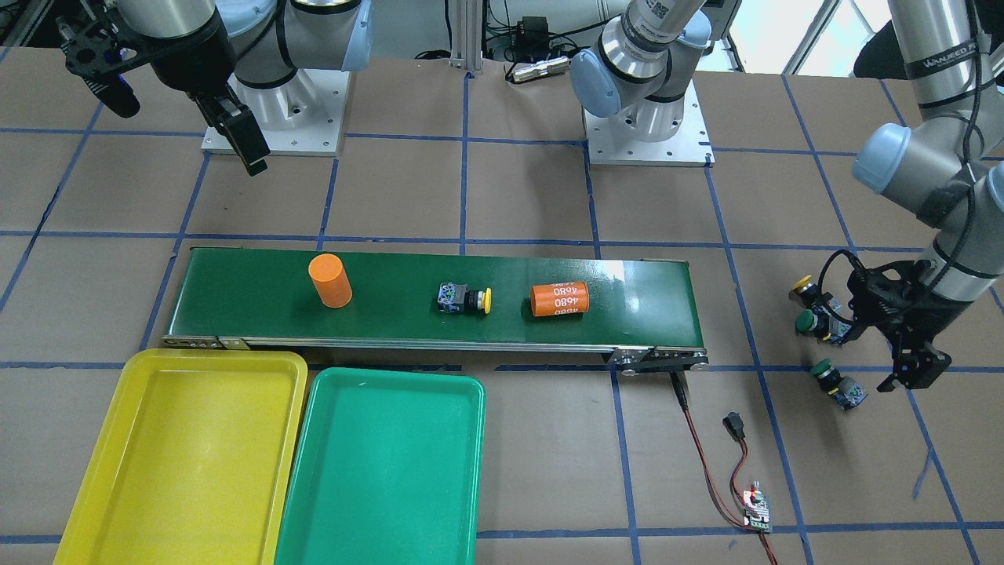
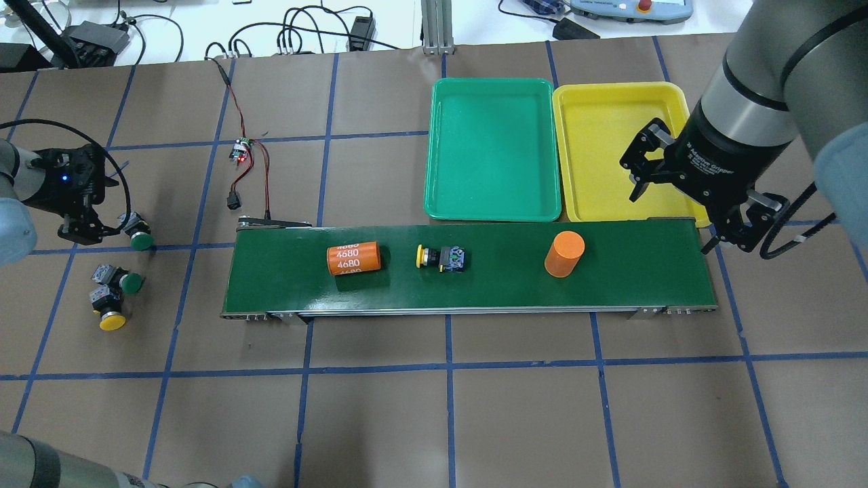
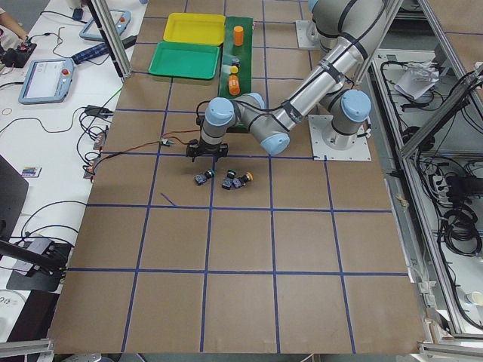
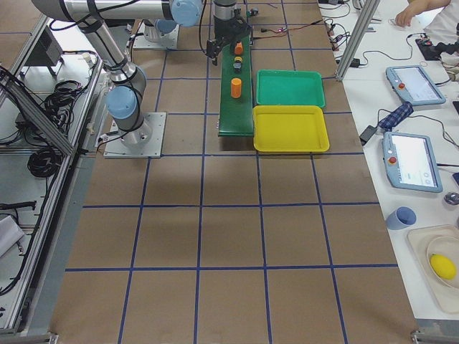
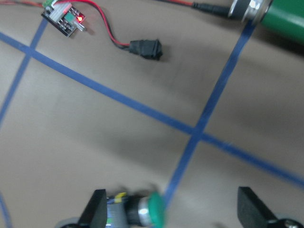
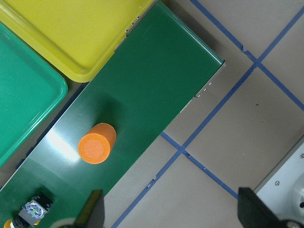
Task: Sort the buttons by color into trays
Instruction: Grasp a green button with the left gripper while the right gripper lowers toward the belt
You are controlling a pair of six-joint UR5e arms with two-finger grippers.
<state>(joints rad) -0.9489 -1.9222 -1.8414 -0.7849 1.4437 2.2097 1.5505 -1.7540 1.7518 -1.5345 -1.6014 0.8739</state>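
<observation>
One yellow button (image 1: 467, 300) (image 2: 441, 257) lies on its side mid-belt. Off the belt's end, a green button (image 2: 135, 234) (image 5: 147, 213) lies on the table below my open left gripper (image 2: 81, 230) (image 5: 173, 213). A second green button (image 2: 127, 282) and a yellow button (image 2: 110, 318) lie together nearby. My right gripper (image 2: 671, 222) (image 6: 171, 213) hangs open and empty over the belt's other end, beside the yellow tray (image 2: 603, 149) (image 1: 180, 455). The green tray (image 2: 495, 149) (image 1: 384, 471) sits next to it. Both trays hold nothing.
A dark-green conveyor belt (image 2: 644, 271) carries an upright orange cylinder (image 2: 564, 254) (image 6: 96, 143) and a lying one marked 4680 (image 2: 352, 258). A small circuit board (image 2: 239, 150) with red and black wires lies near the belt's left-arm end.
</observation>
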